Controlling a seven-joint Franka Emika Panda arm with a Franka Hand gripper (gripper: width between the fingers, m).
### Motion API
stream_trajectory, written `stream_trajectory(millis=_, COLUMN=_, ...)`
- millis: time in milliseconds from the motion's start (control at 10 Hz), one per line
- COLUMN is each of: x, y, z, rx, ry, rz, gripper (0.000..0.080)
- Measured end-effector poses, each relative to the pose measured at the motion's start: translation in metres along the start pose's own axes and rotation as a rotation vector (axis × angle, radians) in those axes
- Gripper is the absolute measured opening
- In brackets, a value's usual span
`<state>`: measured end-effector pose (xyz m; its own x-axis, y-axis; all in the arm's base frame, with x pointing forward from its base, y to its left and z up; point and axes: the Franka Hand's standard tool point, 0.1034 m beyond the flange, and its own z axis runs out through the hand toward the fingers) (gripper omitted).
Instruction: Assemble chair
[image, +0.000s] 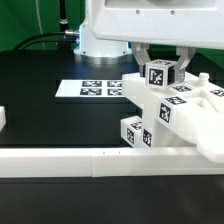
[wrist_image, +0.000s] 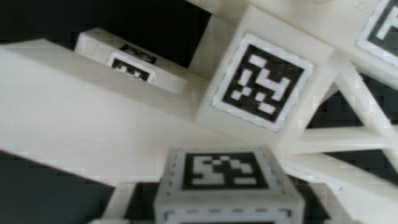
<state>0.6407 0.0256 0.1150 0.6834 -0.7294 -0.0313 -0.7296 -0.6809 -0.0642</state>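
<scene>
White plastic parts of the chair (image: 170, 115) stand joined in a cluster on the black tabletop (image: 45, 60), at the exterior view's right, touching the long white border rail (image: 70, 160) in front of them. Several faces carry black-and-white square tags. Above the cluster, the arm's fingers (image: 140, 56) pinch a small cube (image: 160, 73) from both sides, its tagged face turned toward the camera. The marker board (image: 95, 88) lies flat farther back, well apart from the rail. In the wrist view the tagged cube sits close below the camera, with an X-braced frame (wrist_image: 263, 82) slanting just beyond it.
</scene>
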Motion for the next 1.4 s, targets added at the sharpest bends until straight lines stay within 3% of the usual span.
stream_trajectory(millis=400, x=-0.0015, y=0.0006, z=0.0014, rx=0.011, ry=-0.020, rz=0.424, gripper=0.0272)
stream_trajectory(millis=800, x=-0.0048, y=-0.0029, z=0.0020, rx=0.013, ry=-0.023, rz=0.668, gripper=0.0272)
stream_trajectory(millis=1100, x=-0.0038, y=-0.0026, z=0.0018, rx=0.016, ry=-0.026, rz=0.550, gripper=0.0601)
stream_trajectory(millis=1400, x=-0.0055, y=-0.0037, z=0.0028, rx=0.017, ry=-0.024, rz=0.331, gripper=0.0647)
